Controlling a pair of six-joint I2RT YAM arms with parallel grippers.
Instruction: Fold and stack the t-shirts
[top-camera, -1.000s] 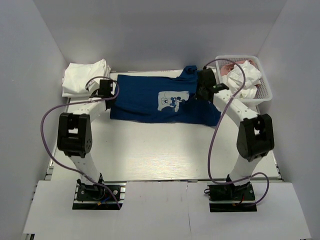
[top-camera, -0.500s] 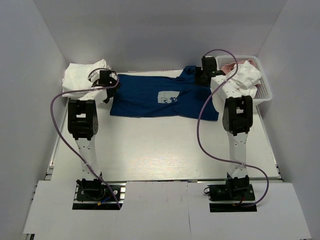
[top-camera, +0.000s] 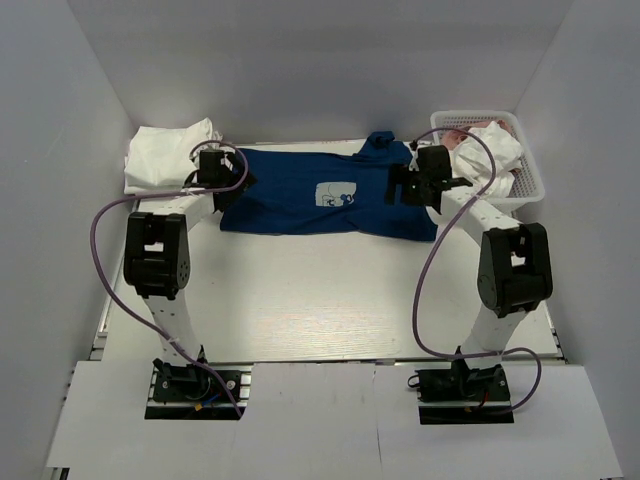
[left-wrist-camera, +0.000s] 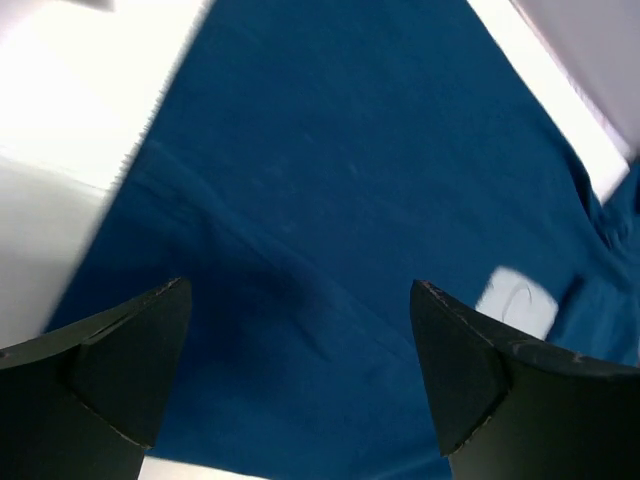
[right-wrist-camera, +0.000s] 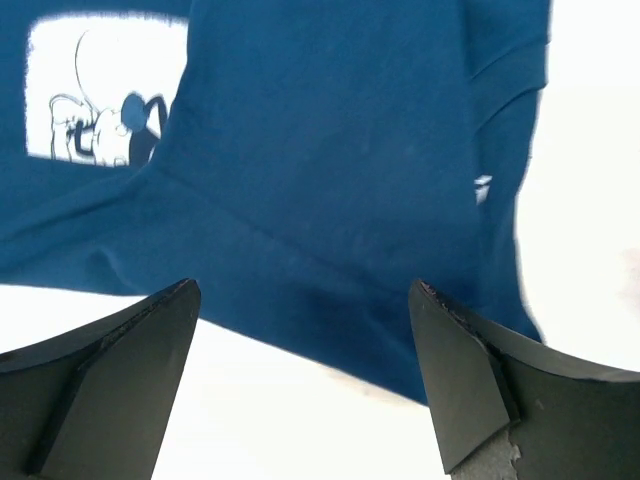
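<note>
Navy blue cloth t-shirt (top-camera: 290, 195) w/ the small white square chest print (top-camera: 338, 194) is lying flat-ish on the pale wood-grain surface (top-camera: 320, 290). It's on the far side, roughly mid between my two arms, w/ some creases in it.

My left jaws are spread wide over the shirt's left edge. Nothing's pinched between them, just blue cloth underneath in the wrist cam. Right jaws, same deal: wide apart, empty, over the shirt's right part w/ the print off to one side. The tips don't actually touch the fabric tbh.

Folded white cloth tees (top-camera: 170, 150) sit in a pile at the far left corner, just beside the shirt's left edge. White plastic lattice basket (top-camera: 537, 180) is at the far right, w/ a crumpled white tee (top-camera: 492, 155) and a bit of dusty pink tee (top-camera: 458, 133) in it.
</note>
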